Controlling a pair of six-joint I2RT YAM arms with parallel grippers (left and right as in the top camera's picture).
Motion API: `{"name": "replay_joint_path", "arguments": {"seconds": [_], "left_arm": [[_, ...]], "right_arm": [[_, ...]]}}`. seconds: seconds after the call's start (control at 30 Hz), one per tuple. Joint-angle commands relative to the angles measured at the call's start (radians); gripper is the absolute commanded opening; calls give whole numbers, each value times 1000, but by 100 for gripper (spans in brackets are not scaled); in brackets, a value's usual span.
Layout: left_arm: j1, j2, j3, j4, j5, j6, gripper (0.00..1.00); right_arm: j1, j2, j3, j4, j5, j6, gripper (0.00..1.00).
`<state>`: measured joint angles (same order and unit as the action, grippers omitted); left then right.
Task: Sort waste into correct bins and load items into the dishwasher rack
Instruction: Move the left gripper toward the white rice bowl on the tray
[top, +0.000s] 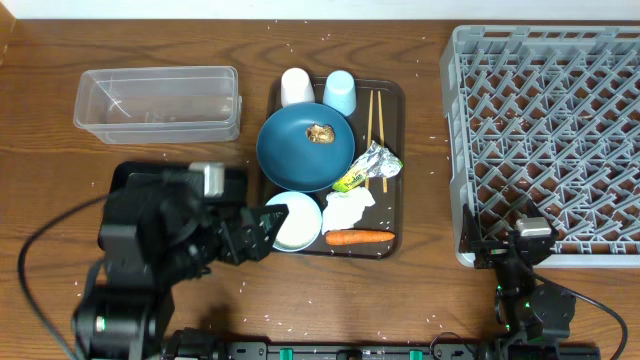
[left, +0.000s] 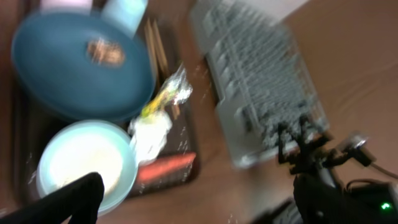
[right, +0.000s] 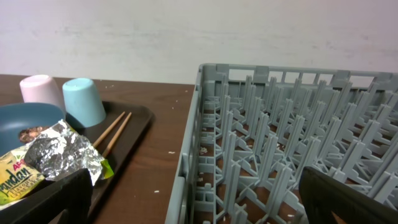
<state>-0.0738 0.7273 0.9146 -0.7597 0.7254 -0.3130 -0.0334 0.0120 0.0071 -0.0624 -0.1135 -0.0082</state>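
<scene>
Light-blue bowl (top: 297, 222) sat just beside left gripper (top: 268, 228), jaws wide apart and empty; right gripper (right: 196, 206) likewise spread, empty, at grey rack (top: 545, 130).

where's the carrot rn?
Overhead view: the carrot lies on the brown serving tray along its robot-side edge, just right of the light blue bowl, with the crumpled tissue directly behind it.

A dark blue plate (top: 295, 158) carrying a brown food lump (top: 320, 133) is seen on the dark brown serving tray (top: 392, 205). A white cup (top: 297, 88) and a light blue cup (top: 340, 92) are found at the tray's far edge, an orange carrot (top: 360, 237) at its near edge. A grey lattice-patterned rack (top: 550, 120) is seen right of the tray.
</scene>
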Motion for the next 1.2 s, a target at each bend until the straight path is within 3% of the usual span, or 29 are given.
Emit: {"name": "replay_joint_path", "arguments": {"seconds": [0.0, 0.27, 0.43, 0.67, 0.77, 0.87, 1.17], "left_arm": [[-82, 118, 117, -86, -151, 83, 98], [-231, 204, 152, -122, -373, 60, 98], [-231, 203, 152, -119, -371, 37, 98], [-231, 208, 146, -122, -335, -135, 98], [-235, 221, 146, -122, -232, -130, 98], [-272, 243, 146, -128, -220, -130, 98], [-506, 452, 145, -129, -575, -277, 98]], "right_arm": [[15, -6, -2, -3, 5, 0, 99], [15, -6, -2, -3, 5, 0, 99], [15, -6, -2, -3, 5, 0, 99], [15, -6, -2, -3, 5, 0, 99], [15, -6, -2, -3, 5, -1, 99], [15, -6, -2, -3, 5, 0, 99], [15, -6, -2, -3, 5, 0, 99]]}}
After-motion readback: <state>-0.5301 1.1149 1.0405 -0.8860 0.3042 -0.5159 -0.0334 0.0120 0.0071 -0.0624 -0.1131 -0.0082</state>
